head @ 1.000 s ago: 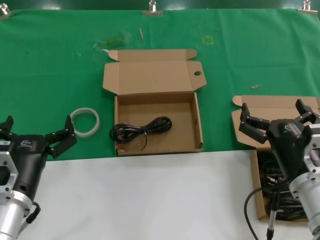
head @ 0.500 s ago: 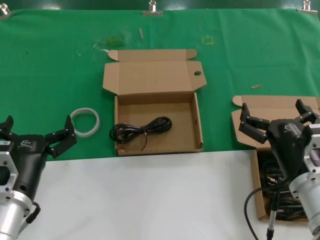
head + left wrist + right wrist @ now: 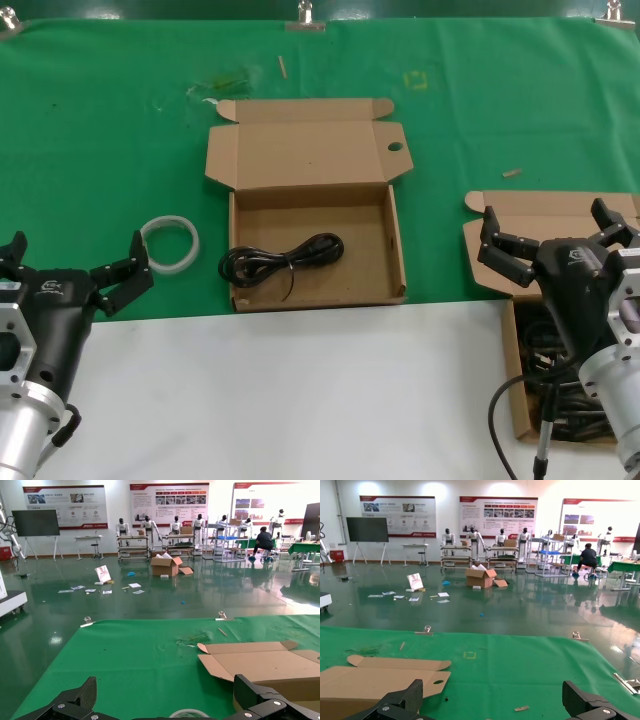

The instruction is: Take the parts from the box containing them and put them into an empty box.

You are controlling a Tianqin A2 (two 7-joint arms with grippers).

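Cables are what this job is about, and one black coiled cable (image 3: 283, 262) already lies inside the box with the holed lid (image 3: 312, 248), toward its near left corner, on the green cloth in the middle of the bench (image 3: 300, 400). That box sits open with its lid folded back, the small round hole showing in the flap on the robot's right. Over at the robot's right, the second box (image 3: 520, 330) is open too, and a dark tangle of cables (image 3: 560, 385) is visible in it, mostly hidden behind the right arm. So, by my reading, the transfer has started: one bundle delivered, several left to move. Right hand (image 3: 555, 240) hangs above the supply box, fingers spread wide, carrying nothing. Left hand (image 3: 70, 270) waits at the near left of the bench, fingers also spread wide and empty, just beside a white tape ring (image 3: 170, 243) that lies on the cloth left of the middle box. A fresh reach down into the right-side box looks like the step in hand.
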